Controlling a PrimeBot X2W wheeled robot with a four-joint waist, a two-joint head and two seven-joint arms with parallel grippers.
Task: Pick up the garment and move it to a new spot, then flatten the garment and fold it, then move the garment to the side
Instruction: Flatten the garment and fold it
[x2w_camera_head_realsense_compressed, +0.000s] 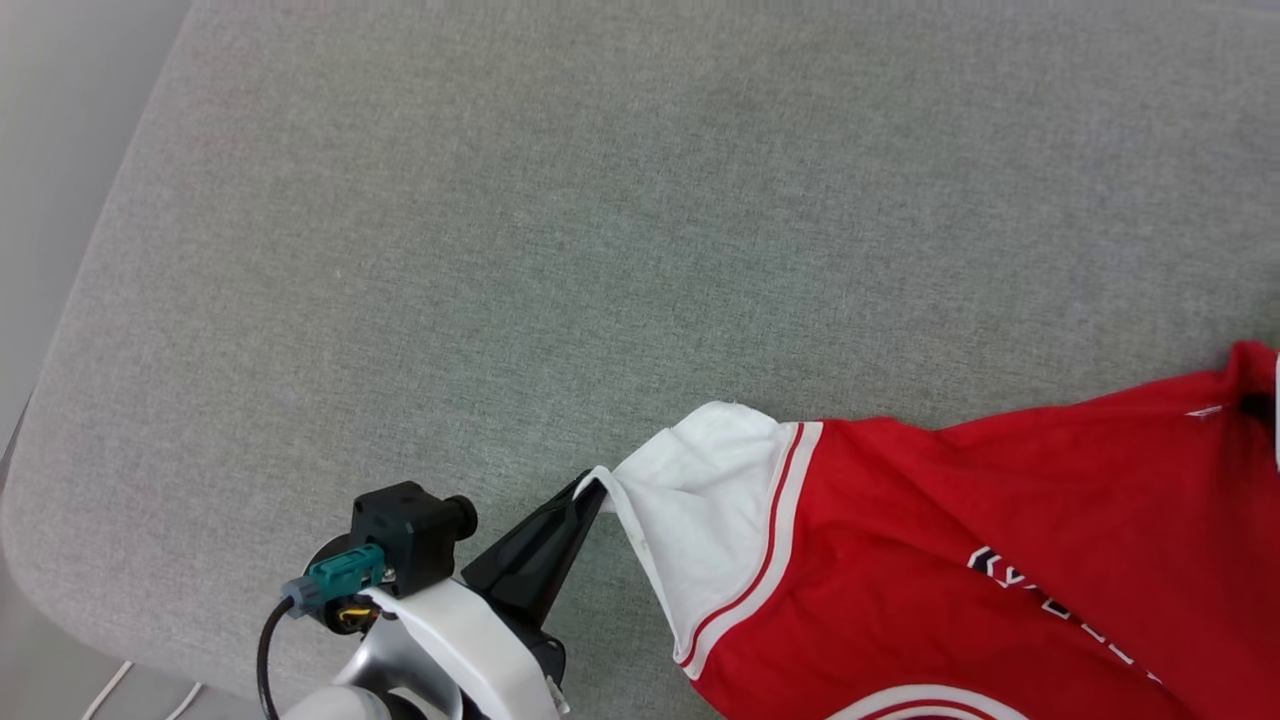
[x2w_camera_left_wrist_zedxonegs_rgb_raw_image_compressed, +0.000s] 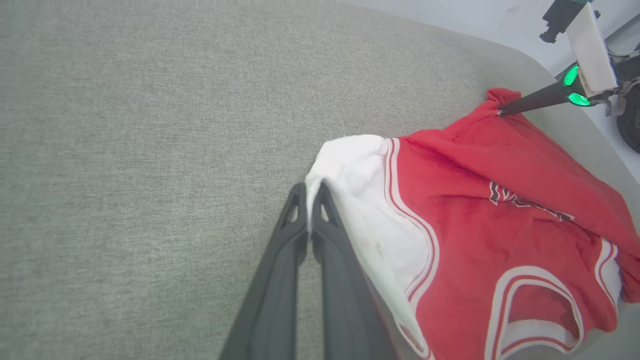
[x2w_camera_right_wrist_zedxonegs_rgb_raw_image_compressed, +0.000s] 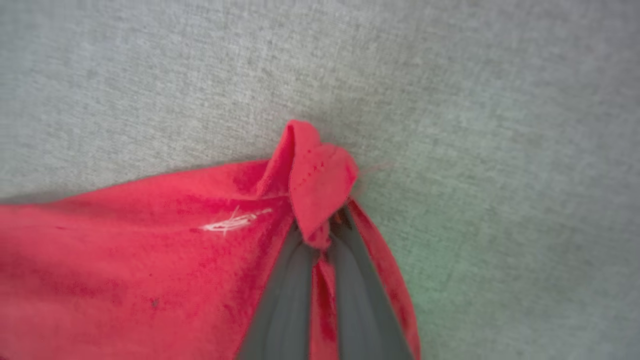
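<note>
Nearest the robot, the pale left forearm comes up from the lower left of the head view, carrying a black camera block (x2w_camera_head_realsense_compressed: 410, 530) with a teal plug (x2w_camera_head_realsense_compressed: 340, 578) and a black cable (x2w_camera_head_realsense_compressed: 264, 655). Ahead of it the left tool (x2w_camera_head_realsense_compressed: 592, 488) has its two dark fingers pressed together on the edge of the white sleeve (x2w_camera_head_realsense_compressed: 700, 500), which is drawn out to a point at the fingertips. The left wrist view shows the same pinch, with white cloth caught in the narrow slit between the closed fingers.

The garment (x2w_camera_head_realsense_compressed: 1000, 520) lies rumpled on the grey fabric-covered table (x2w_camera_head_realsense_compressed: 600, 250), at the right of the head view and close to the table's near edge. Red-and-white trim borders the sleeve, block lettering (x2w_camera_head_realsense_compressed: 1060, 600) runs across the chest, and the striped collar (x2w_camera_left_wrist_zedxonegs_rgb_raw_image_compressed: 535, 310) sits at the near side.

At the far end of the red cloth, the right tool (x2w_camera_right_wrist_zedxonegs_rgb_raw_image_compressed: 322, 235) is closed on a hemmed red corner, which bunches up and folds over its fingertips. From the left wrist view that tool reaches in from the upper right, with green lights glowing behind its fingers.

Beyond the garment the table runs on to a rounded corner, with pale floor (x2w_camera_head_realsense_compressed: 40, 200) past it
</note>
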